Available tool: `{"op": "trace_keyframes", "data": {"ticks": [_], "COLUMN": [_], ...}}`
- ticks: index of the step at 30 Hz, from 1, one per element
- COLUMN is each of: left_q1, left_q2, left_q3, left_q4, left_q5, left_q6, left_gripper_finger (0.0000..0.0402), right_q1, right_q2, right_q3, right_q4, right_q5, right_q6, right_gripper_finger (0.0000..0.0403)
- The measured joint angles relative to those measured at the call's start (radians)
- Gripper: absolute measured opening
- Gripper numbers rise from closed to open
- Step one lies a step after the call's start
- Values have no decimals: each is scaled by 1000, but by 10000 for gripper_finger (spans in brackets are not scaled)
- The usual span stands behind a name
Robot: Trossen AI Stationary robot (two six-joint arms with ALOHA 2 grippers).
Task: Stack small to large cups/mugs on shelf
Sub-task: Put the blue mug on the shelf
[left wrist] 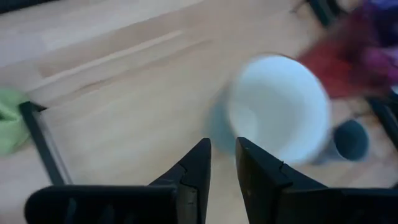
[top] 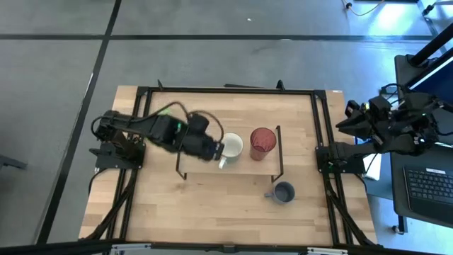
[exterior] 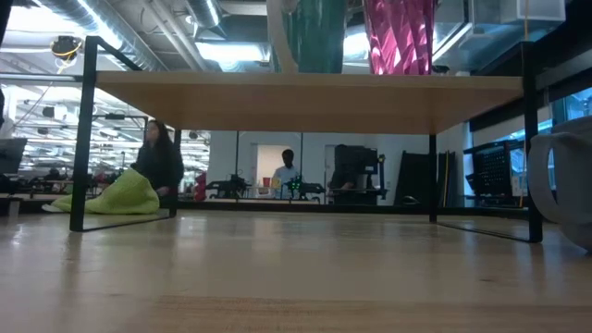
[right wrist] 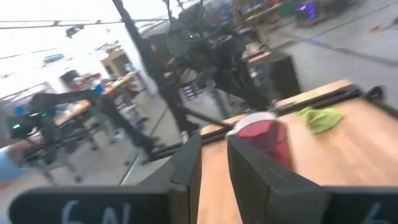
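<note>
The shelf [top: 205, 168], a light-wood board on black wire legs, stands mid-table. The white mug [top: 232, 146] and the red tumbler [top: 262, 143] rest on their bases on it, side by side. The low view shows the board [exterior: 305, 102] from below, with the tumbler [exterior: 400, 35] on top. The grey-blue mug [top: 283, 193] stands on the tabletop near the shelf's right legs. My left gripper [top: 214, 149] is over the shelf just left of the white mug [left wrist: 280, 112], its fingers close together and the tips short of the rim. My right gripper [right wrist: 214, 146] waits over the table's right edge.
A green cloth lump [exterior: 120, 196] lies near the shelf's far left leg. The shelf's black wire legs [exterior: 532, 139] stand around the space under the board. Bare tabletop [top: 212, 205] lies toward the near edge. People are in the room behind the table.
</note>
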Motion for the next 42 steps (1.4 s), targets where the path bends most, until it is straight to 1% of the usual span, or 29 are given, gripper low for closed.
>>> {"op": "trace_keyframes", "data": {"ticks": [3,5,9,11,13,16,17,19,21,23,27,30,33,36,39,42], "left_q1": [-100,-167,-283,-334,-377,-427,-442,-475,-511,-546,-608,-652,-692,-729,-763,-793], "left_q2": [0,0,0,0,0,0,0,0,0,0,0,0,0,0,0,1], "left_q3": [0,0,0,0,0,-14,-29,-72,-128,-194,-335,-432,-519,-587,-635,-659], "left_q4": [37,37,18,18,18,22,23,22,19,24,109,199,287,361,425,465], "left_q5": [-83,-146,-308,-380,-415,-438,-448,-452,-444,-444,-459,-472,-475,-476,-477,-477], "left_q6": [35,14,-65,-75,-101,-134,-152,-206,-284,-378,-529,-598,-648,-695,-724,-738], "left_gripper_finger": [69,69,69,69,69,69,69,69,69,69,69,69,69,69,69,69], "right_q1": [0,0,0,0,0,0,0,2,16,39,101,138,170,206,260,328], "right_q2": [19,41,99,139,185,251,271,306,329,338,333,334,361,399,436,474], "right_q3": [0,0,0,0,0,0,0,0,0,-1,-1,-1,-1,-50,-158,-271], "right_q4": [20,29,78,108,144,151,134,42,-75,-194,-401,-497,-560,-551,-445,-303], "right_q5": [-67,-104,-96,-180,-265,-361,-386,-423,-423,-389,-236,-108,-44,-39,-83,-114], "right_q6": [8,18,-31,-28,0,98,126,161,198,235,338,434,531,606,683,768], "right_gripper_finger": [79,79,79,79,79,79,79,79,79,79,79,79,79,79,79,79]}}
